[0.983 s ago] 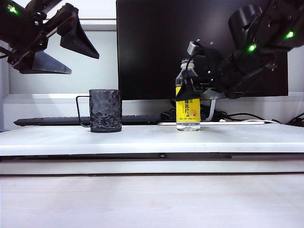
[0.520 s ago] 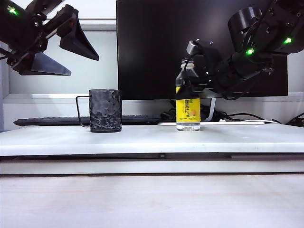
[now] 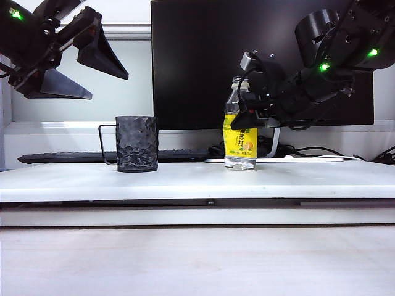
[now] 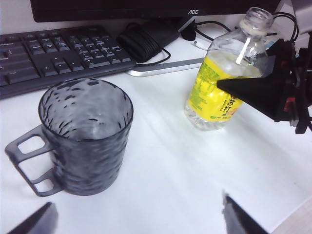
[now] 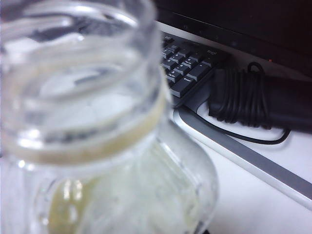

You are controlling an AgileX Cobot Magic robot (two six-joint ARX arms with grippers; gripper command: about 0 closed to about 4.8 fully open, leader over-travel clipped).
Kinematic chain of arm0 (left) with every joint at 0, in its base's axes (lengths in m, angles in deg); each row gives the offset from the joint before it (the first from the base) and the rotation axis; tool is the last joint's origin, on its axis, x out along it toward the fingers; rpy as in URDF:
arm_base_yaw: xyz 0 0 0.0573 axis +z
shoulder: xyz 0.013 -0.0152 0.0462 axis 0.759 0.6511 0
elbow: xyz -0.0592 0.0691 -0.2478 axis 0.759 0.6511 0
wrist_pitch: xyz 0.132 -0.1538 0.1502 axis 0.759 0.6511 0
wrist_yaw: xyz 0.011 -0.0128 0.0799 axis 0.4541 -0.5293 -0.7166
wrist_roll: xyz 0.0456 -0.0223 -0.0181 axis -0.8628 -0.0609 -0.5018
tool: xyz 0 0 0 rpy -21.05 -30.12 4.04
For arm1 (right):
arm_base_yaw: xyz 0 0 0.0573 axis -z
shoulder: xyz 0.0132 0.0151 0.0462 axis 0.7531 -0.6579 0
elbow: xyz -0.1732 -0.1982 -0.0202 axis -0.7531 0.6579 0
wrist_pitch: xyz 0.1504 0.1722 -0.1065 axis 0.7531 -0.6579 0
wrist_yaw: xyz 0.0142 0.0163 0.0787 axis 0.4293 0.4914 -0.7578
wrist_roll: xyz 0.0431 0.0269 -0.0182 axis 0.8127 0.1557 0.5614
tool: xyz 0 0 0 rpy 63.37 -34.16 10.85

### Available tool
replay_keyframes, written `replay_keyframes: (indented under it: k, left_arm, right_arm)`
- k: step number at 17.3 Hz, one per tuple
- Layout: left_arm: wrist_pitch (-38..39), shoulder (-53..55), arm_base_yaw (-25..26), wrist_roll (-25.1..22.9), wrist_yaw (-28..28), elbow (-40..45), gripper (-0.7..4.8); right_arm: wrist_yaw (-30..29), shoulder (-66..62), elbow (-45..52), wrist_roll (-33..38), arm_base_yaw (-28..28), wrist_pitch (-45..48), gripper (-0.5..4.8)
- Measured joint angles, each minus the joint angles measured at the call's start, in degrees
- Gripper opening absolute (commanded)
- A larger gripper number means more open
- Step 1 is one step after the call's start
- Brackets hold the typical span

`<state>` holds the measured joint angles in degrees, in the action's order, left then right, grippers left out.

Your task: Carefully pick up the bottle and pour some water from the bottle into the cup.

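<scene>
The bottle (image 3: 241, 139), clear with a yellow label and no cap, leans slightly with its base on the white table (image 3: 308, 179). My right gripper (image 3: 248, 112) is shut on its upper body; one black finger (image 4: 253, 90) crosses the label. The open neck of the bottle (image 5: 83, 97) fills the right wrist view and hides the jaws. The dark dimpled cup (image 3: 137, 143) stands upright to the bottle's left, and it looks empty (image 4: 85, 136). My left gripper (image 3: 110, 85) hangs open high above the cup's left side (image 4: 136, 219). I cannot make out the water.
A black keyboard (image 3: 62, 157) and a coiled black cable (image 4: 146, 41) lie behind the cup and bottle. A dark monitor (image 3: 203, 61) stands at the back. The table's front edge (image 3: 197, 200) runs across the exterior view.
My right gripper's fingers have closed in on the bottle. The bottle has tipped and shifted a little to the left. The left arm has stayed still.
</scene>
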<state>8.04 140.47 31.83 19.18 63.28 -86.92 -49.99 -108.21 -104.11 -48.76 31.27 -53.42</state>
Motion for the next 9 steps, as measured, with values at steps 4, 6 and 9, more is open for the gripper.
replay_keyframes:
  k: [4,6,9]
  left_arm:
    - [0.00,0.00,0.00,0.00,-0.02,0.00,4.79]
    - [0.00,0.00,0.00,0.00,0.00,0.00,4.79]
    - [0.02,0.00,-0.02,0.00,-0.07,0.00,4.79]
  right_arm:
    - [-3.15,1.42,0.13,0.42,-0.17,-1.81,1.97]
    - [-3.21,3.28,0.13,0.44,-0.83,-1.97,1.97]
    - [-2.54,5.88,-0.22,-0.11,-2.49,-1.55,1.98]
